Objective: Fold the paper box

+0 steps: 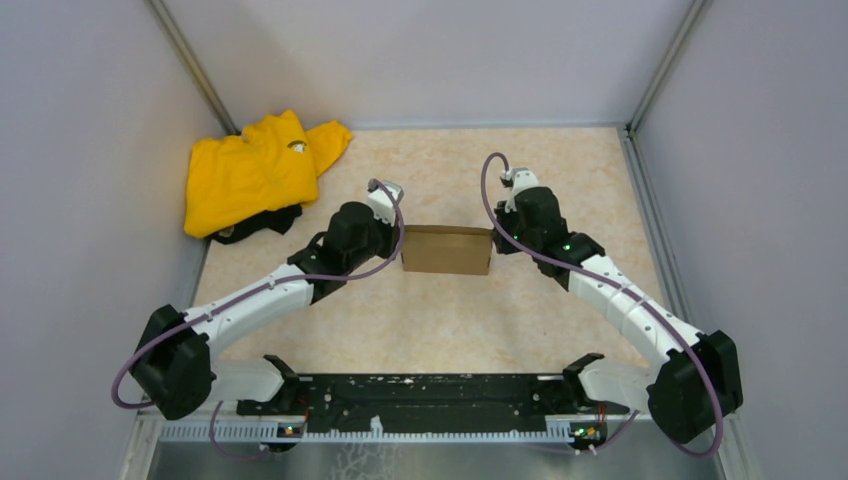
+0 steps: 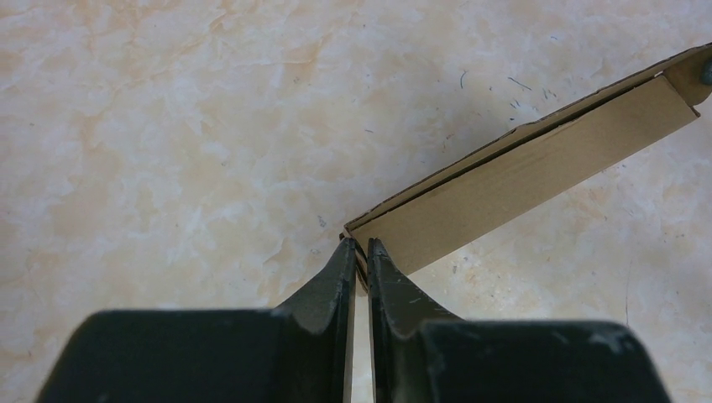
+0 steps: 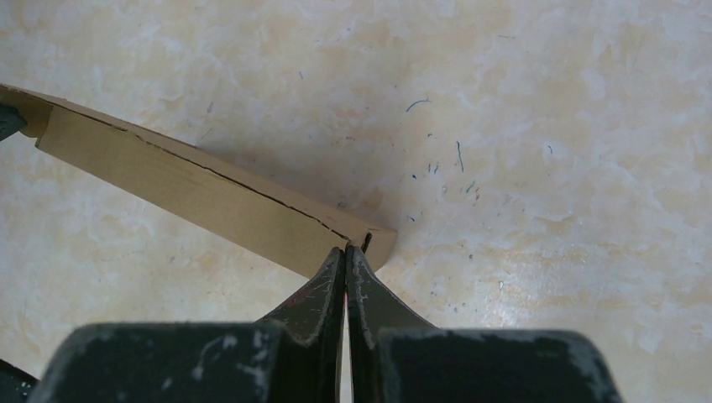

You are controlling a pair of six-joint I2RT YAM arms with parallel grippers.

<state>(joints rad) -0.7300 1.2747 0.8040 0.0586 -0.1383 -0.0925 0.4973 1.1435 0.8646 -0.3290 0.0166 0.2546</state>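
While far from garment (image 1: 250, 170), paper box (image 1: 446, 250) edges at both end effectors (image 2: 359, 250) (image 3: 346, 250)

We read no text, label, brand, number or sign in any view. Paper box (image 1: 446, 252): plain brown faces, nothing printed that we can make out. Yellow garment (image 1: 250, 170): small pale patch near collar, too small for us to read. Black base rail (image 1: 430, 400): only white scuffs, not legible.
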